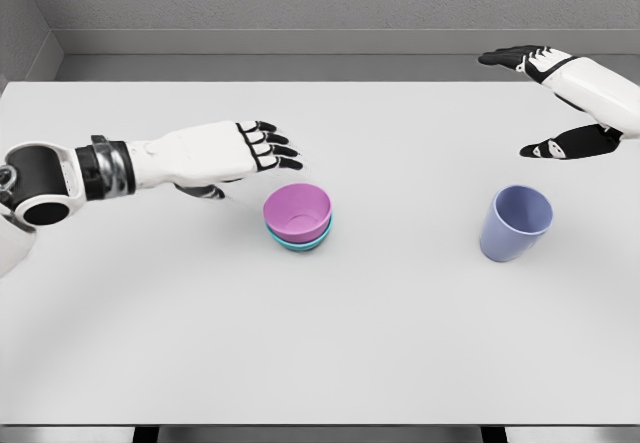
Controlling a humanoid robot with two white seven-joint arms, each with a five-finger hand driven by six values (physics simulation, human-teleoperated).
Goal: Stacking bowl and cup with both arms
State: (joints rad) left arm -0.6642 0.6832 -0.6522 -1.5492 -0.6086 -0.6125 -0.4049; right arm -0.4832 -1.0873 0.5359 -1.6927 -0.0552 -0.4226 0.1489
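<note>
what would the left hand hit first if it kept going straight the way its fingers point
Probably nothing soon. The left hand points right, slightly downward, and its line seems to pass behind the pink bowl nested in a teal bowl. Depth is unclear from this single view, so it might clip the pink rim.

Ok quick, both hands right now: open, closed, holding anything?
Left hand: open, holding nothing, beside the pink bowl.
Right hand: open, holding nothing, above and behind the blue cup.
</note>
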